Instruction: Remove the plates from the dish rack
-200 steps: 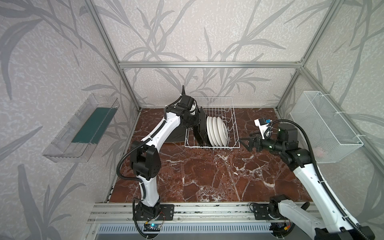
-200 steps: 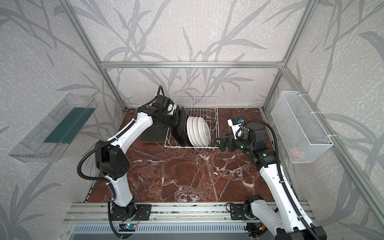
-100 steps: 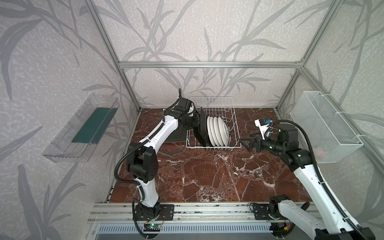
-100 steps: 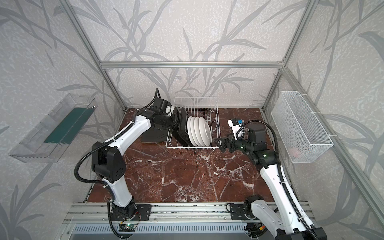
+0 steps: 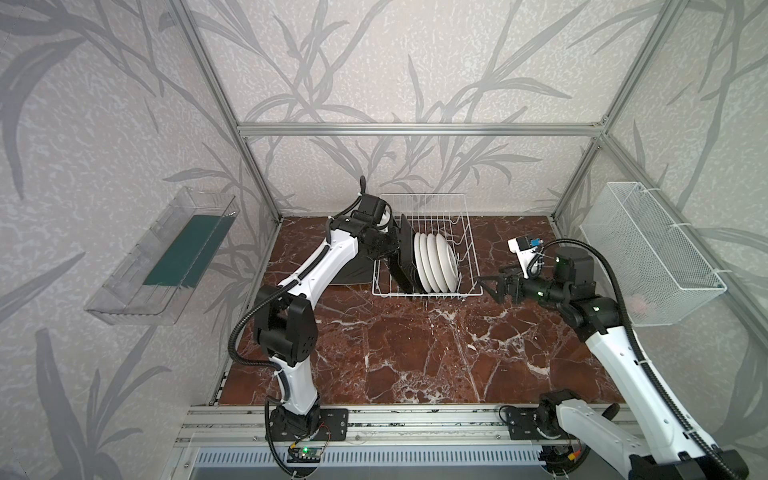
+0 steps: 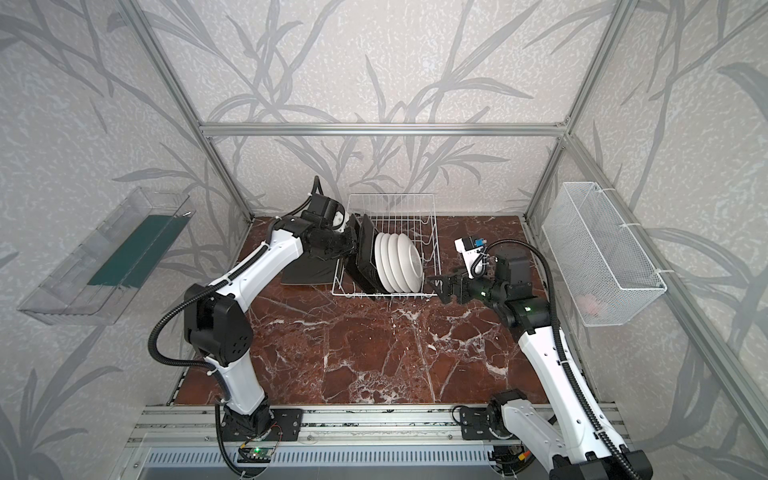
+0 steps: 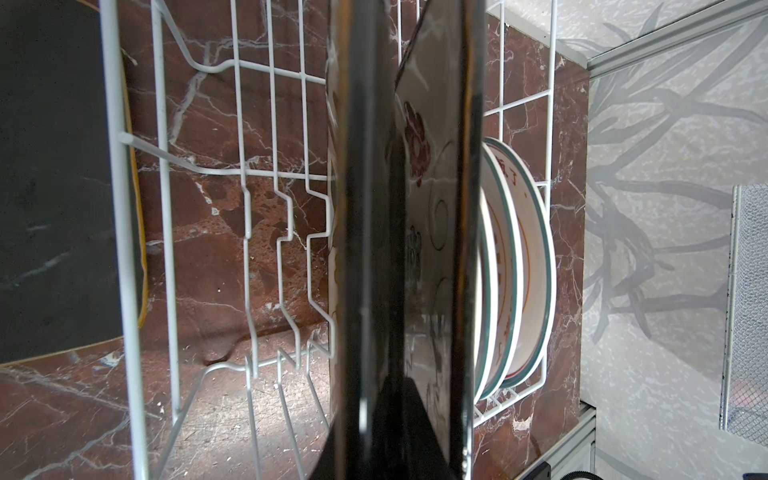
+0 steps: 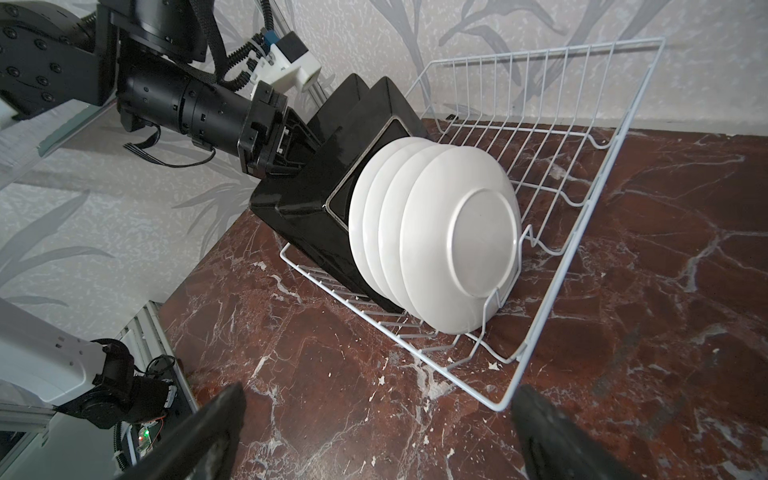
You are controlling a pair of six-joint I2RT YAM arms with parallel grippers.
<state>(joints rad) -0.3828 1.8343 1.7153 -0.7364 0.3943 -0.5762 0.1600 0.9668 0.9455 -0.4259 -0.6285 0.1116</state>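
Plates (image 8: 436, 232): likely stiff, slick, breakable (take by rim) | left tool (image 8: 297, 143) clamped on square plate (image 7: 365, 208) rim | right tool (image 5: 488, 286) wide open, empty

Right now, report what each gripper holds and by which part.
The left gripper is shut on the outermost square plate in the dish rack, by its upper rim. The right gripper is open, holding nothing.
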